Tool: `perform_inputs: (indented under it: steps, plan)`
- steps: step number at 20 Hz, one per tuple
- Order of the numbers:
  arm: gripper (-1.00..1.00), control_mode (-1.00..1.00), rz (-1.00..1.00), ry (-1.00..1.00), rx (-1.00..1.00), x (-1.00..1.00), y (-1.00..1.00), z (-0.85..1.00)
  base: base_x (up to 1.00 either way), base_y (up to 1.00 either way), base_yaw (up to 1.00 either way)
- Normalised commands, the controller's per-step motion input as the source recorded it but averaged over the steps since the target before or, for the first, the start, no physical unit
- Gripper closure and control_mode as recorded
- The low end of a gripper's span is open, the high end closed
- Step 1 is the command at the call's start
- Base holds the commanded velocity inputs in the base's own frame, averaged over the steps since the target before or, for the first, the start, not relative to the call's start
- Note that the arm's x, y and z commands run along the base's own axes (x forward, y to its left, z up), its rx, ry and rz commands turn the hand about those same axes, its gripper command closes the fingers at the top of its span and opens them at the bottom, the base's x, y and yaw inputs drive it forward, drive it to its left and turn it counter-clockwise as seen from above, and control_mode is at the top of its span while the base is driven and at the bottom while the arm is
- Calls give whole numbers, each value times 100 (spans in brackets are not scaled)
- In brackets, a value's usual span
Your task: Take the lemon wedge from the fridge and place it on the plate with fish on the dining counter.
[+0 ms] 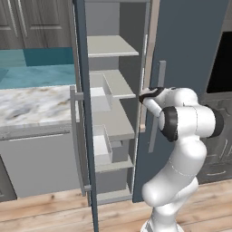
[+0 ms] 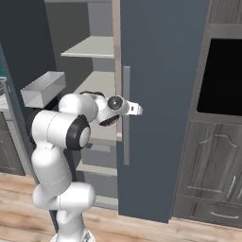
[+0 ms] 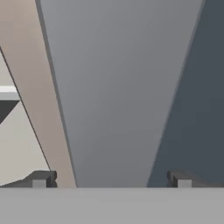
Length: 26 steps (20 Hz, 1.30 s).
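The fridge (image 1: pixel 190 45) stands with its left door (image 1: pixel 84 90) swung open and its right door (image 2: pixel 160 94) closed. Pale shelves (image 1: pixel 113 45) and door bins (image 1: pixel 102 95) show inside. My gripper (image 2: pixel 133 109) is at the right door's long grey handle (image 2: pixel 126 137), about mid-height. In the hand view the gripper (image 3: pixel 111 179) is open and the handle (image 3: pixel 118 87) runs between its fingertips (image 3: pixel 41 178); nothing is gripped. The lemon wedge and the plate are out of view. The marble dining counter (image 1: pixel 31 106) lies to the left of the fridge.
A black oven front (image 2: pixel 222 75) and grey wood-grain cupboards (image 2: pixel 208 160) stand right of the fridge. The open left door and its bin (image 2: pixel 45 87) stick out beside my arm. Wooden floor (image 1: pixel 45 208) lies below.
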Motion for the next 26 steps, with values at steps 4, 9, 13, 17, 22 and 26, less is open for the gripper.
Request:
perform_inputs:
  steps: [4, 9, 13, 17, 22, 26]
  plan:
    - [100, -100, 0, -1, 0, 33, 0, -21, 0, 0, 0]
    - [100, -100, 0, 0, 0, 0, 0, 0, 0, 0, 0]
    - [100, -100, 0, 0, 0, -1, 0, 0, 0, 0, 0]
    - [100, -100, -10, -3, 0, -41, -33, 0, 0, 0, 0]
    - [100, -100, -21, -3, 2, -84, -87, 0, 0, 0, 0]
    - [100, -100, -27, -3, 8, -97, -100, 11, 0, 0, 0]
